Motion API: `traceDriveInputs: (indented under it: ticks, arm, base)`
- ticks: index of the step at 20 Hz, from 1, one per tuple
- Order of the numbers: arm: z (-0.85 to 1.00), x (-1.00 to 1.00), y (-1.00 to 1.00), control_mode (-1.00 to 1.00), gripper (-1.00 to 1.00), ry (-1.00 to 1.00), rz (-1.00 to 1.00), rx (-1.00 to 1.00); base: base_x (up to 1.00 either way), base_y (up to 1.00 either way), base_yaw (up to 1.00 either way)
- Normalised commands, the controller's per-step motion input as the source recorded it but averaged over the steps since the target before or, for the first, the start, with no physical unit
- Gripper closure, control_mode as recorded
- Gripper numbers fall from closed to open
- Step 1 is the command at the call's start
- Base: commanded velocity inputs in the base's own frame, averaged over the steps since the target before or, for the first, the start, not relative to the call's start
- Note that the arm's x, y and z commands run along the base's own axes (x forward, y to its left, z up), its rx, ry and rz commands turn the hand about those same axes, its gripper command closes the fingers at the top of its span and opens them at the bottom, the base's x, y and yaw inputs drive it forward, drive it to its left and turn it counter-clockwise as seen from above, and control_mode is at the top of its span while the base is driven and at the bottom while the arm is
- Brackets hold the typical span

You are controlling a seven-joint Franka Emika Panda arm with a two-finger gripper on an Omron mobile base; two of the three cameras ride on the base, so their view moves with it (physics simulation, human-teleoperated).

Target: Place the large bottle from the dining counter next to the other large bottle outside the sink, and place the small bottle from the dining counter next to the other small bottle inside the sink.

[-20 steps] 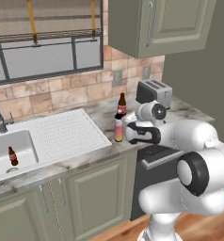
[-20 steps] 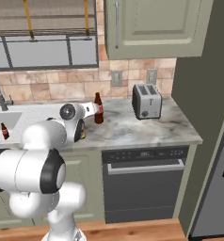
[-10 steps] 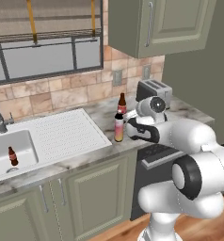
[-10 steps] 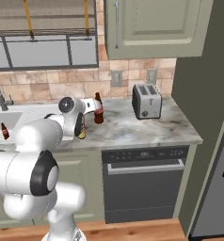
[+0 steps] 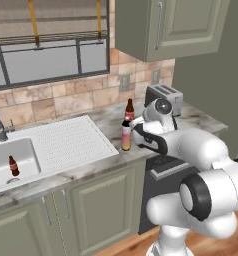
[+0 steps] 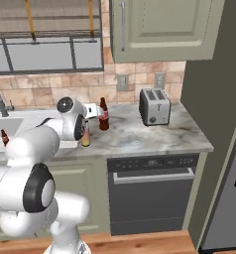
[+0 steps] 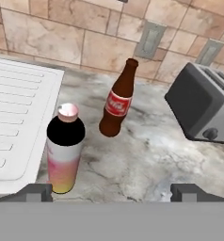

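Left base view: we find the large bottle [image 5: 126, 135] upright on the table [image 5: 113, 131], just outside the sink's [image 5: 21, 161] drainboard, with the brown bottle [image 5: 130, 109] near it at 1 o'clock.

Right base view: the pincer [image 6: 92, 110] appears clear of both bottles; the arm partly blocks this.

Hand view: the pincer's fingertips [image 7: 36, 192] stand spread and empty. The large bottle lies at 8 o'clock, long axis vertical.

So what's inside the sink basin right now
In the sink, one small dark bottle with a red label stands upright on the basin floor. The arm covers part of the basin in the right base view, and its left end runs out of frame.
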Motion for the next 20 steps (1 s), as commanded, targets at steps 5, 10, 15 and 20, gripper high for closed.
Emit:
traceDriveInputs:
  ticks: [5, 10, 15, 20]
  arm:
    - [0.00, -0.03, 0.00, -1.00, -1.00, 0.12, -0.01, 0.01]
    - [-0.01, -0.01, 0.00, -1.00, -1.00, 0.10, 0.00, 0.03]
    - [-0.21, -0.21, 0.01, -1.00, -1.00, 0.05, 0.00, 0.00]
    - [-0.27, -0.47, 0.04, -1.00, -1.00, 0.01, 0.00, 0.00]
  base:
    - [0.00, 0.00, 0.00]
    - [0.00, 0.00, 0.00]
    - [0.00, 0.00, 0.00]
    - [0.00, 0.00, 0.00]
